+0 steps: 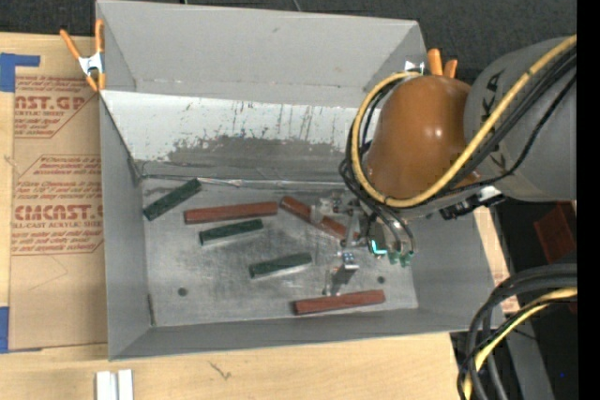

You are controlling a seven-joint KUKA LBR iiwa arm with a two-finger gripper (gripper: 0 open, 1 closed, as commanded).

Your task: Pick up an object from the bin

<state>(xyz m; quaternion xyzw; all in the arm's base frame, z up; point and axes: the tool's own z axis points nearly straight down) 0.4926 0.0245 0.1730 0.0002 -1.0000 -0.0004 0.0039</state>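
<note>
Right, the arm is reaching in from the right, its orange wrist cover (417, 140) looming over the right half of the grey bin (253, 42). The hand (344, 269) is pointing down at the floor towards the front right corner.

I am counting the pieces now: three dark green bars and three reddish-brown ones that I can make out clearly, all lying flat and spread apart. The front red bar (338, 302) is lying just below the hand in this view, parallel to the front wall. The near green bar (279, 266) is lying just left of the hand, its right end pointing towards it. A slanted red bar (302, 208) is lying just behind the hand, its right end running under the wrist. A second piece may be tucked in there, but I cannot tell.

Further left, the long red bar (231, 213) and the middle green bar (231, 231) are lying side by side. The far green bar (172, 199) is lying at a slant near the left wall.

I cannot tell how far the hand is open, or whether it is gripping anything.
</note>
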